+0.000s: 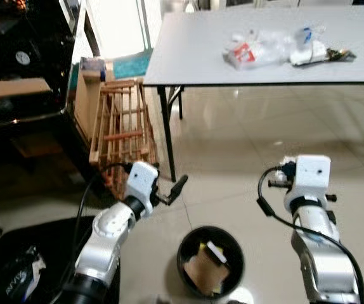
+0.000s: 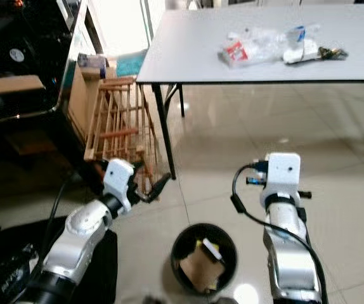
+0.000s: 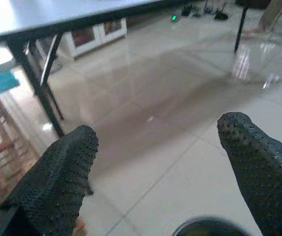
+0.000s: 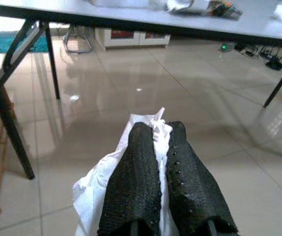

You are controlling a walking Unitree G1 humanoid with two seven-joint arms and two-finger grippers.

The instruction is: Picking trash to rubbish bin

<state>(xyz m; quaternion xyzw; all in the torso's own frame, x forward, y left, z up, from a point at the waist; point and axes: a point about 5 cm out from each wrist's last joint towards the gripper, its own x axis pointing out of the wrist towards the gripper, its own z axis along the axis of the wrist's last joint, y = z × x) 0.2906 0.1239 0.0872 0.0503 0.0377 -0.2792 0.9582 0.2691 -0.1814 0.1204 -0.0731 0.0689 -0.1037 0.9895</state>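
Right wrist view shows the right gripper [image 4: 156,132] with its two black fingers pressed together, pinching a crumpled white tissue [image 4: 101,184] that bulges out below and beside them, held up over the glossy tiled floor [image 4: 219,128]. From the head cameras, that arm is raised at the robot's right, just beside and above a round black rubbish bin [image 1: 210,261] standing on the floor between the two arms; the bin already holds a brown cardboard scrap and a small white piece. The left gripper [image 3: 155,162] hangs with its fingers spread wide and nothing between them, just to the left of the bin and near the leg of a grey table [image 1: 188,57]. On the near half of the tabletop lies a heap of clear plastic wrappers and packets [image 1: 277,49]. A wooden rack [image 1: 122,126] leans beside the table leg, next to a dark cabinet
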